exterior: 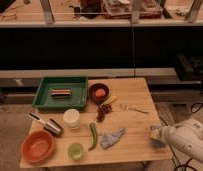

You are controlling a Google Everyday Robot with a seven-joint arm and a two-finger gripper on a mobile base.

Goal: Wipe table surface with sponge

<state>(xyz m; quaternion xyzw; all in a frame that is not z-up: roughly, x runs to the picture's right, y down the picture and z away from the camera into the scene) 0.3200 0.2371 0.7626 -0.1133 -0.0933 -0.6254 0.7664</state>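
Observation:
The wooden table (135, 90) fills the middle of the camera view. My white arm comes in from the bottom right, and my gripper (156, 134) is over the table's right edge. A small pale yellow and bluish block (155, 132), apparently the sponge, sits at the gripper's tip. Whether it is held or only touched is hidden.
A green tray (45, 100) holds a dark bar at the back left. On the table are a dark bowl (99, 93) with an orange fruit, grapes (102, 112), a white cup (71, 118), a green pepper (93, 135), a blue-grey cloth (112, 137), a green cup (75, 150) and an orange bowl (38, 146).

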